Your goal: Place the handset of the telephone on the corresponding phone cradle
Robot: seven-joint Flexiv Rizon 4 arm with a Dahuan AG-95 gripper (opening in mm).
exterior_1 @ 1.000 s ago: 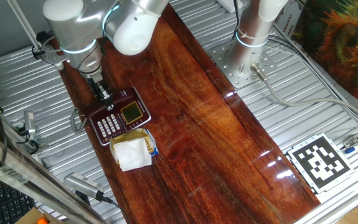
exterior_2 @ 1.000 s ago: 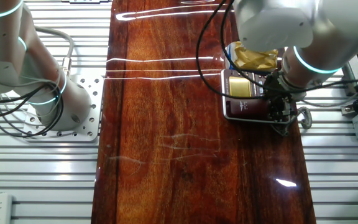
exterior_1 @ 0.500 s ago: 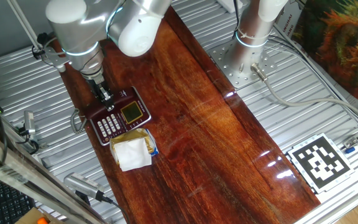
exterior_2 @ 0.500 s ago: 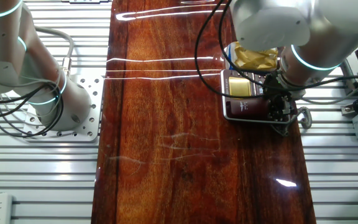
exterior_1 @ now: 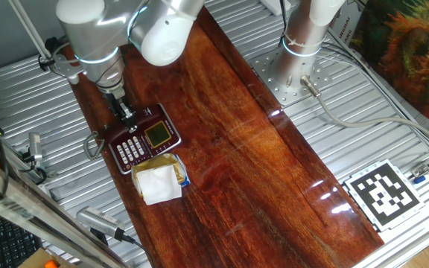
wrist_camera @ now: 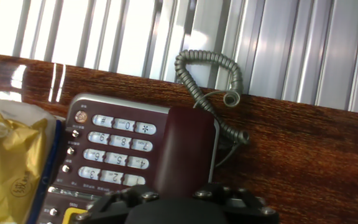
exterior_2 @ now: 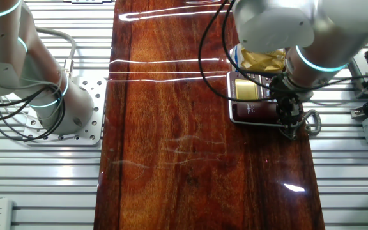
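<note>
The dark red desk phone [wrist_camera: 114,149] shows white keypad buttons; it also lies on the wooden board in one fixed view [exterior_1: 146,140] and in the other fixed view [exterior_2: 248,96]. The maroon handset [wrist_camera: 185,146] lies along the phone's side, over the cradle recess, which it hides. Its grey coiled cord [wrist_camera: 211,71] loops off the board edge. My gripper [wrist_camera: 179,198] straddles the near end of the handset and is partly open. My fingertips are hidden. In the fixed views my gripper [exterior_1: 124,113] [exterior_2: 289,115] stands low over that side of the phone.
A white-and-yellow paper packet [wrist_camera: 8,162] touches the phone's keypad end [exterior_1: 159,182] [exterior_2: 260,61]. The board's edge and ribbed metal table [wrist_camera: 291,50] lie just beyond the cord. A second arm's base [exterior_1: 296,45] stands at the far side.
My arm has shifted slightly; my gripper has stayed over the phone's side. The phone, handset and packet have stayed in place.
</note>
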